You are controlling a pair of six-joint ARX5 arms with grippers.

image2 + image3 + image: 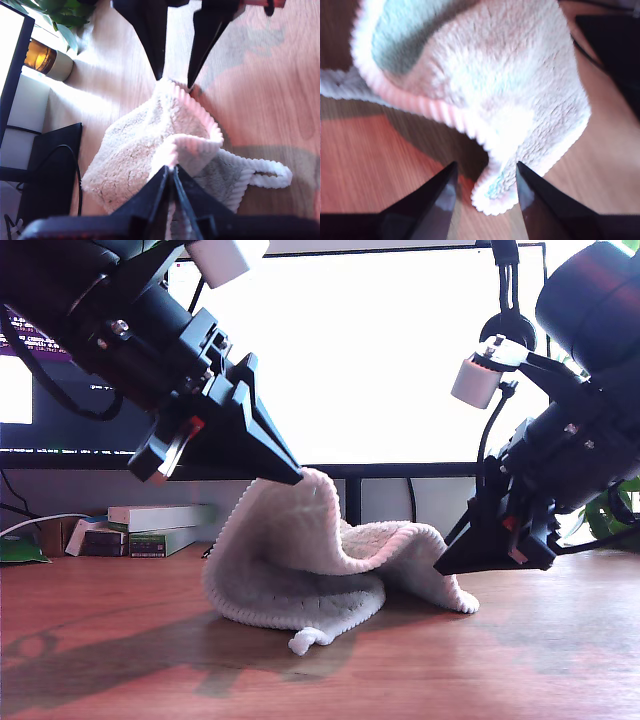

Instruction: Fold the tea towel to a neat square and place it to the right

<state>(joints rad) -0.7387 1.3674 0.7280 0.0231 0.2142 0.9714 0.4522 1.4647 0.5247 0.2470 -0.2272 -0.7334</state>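
The tea towel (300, 560), fluffy off-white with a ribbed edge, lies bunched on the wooden table (520, 670). My first gripper (297, 476) is shut on one corner and holds it lifted above the heap, at the exterior view's left; in its own view the jaws (171, 172) pinch the cloth (135, 135). My second gripper (448, 566) stands open at the exterior view's right, low over the towel's far corner. In its own view that corner (495, 200) lies between the spread fingers (486, 167), untouched. A corded loop (305, 640) trails from the towel's front.
A bright monitor (380, 350) stands behind the towel, and its stand (352, 500) is close to the cloth. Flat boxes (160, 530) sit at the exterior view's back left, a plant (612, 510) at the back right. A small jar (47, 60) stands near the monitor.
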